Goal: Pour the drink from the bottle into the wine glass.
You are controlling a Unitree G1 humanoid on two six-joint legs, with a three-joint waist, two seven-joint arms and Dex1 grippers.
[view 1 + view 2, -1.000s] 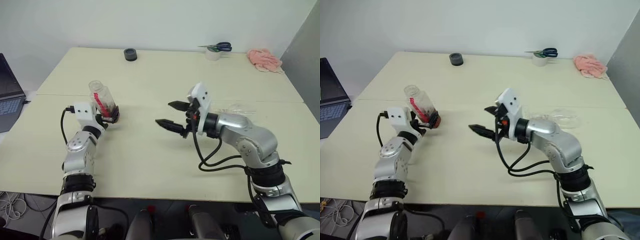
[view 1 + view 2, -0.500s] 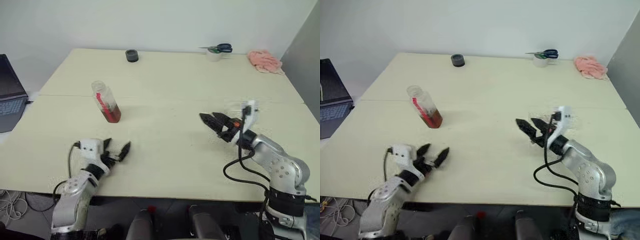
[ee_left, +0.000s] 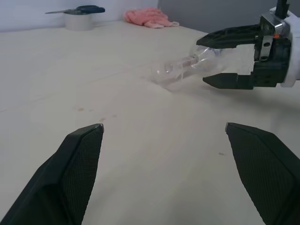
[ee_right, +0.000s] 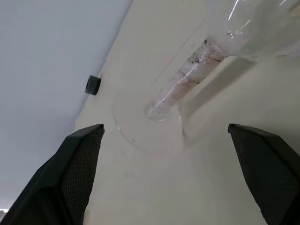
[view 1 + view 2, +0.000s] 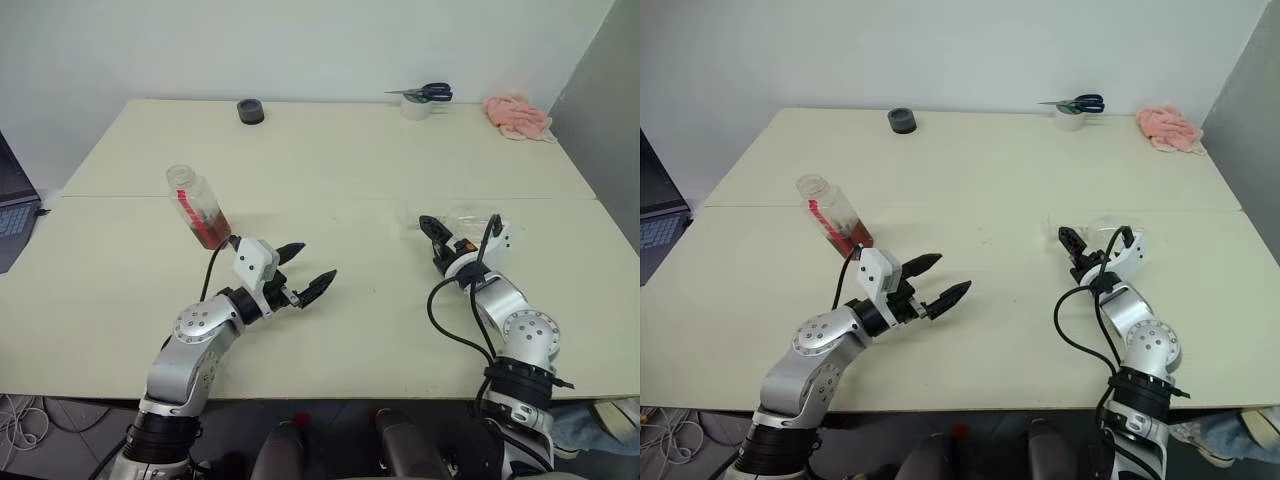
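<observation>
— Well, from the head view: where's everything?

— Small clear plastic bottle with a red label strip [image 5: 197, 206] stands uncapped on the cream table [image 5: 330, 160], reddish-brown drink [image 5: 212, 232] low inside. Left gripper [image 5: 306, 271] hovers near it, spread wide, empty. Right gripper [image 5: 433, 241], also wide and empty, sits at the clear stemmed wine glass [image 5: 468, 216].

— And the wrist views?

— Left wrist: the glass lies on its side (the head view barely hints this). Right wrist: stem and foot lie between the fingers, probably lined up to right it.
</observation>
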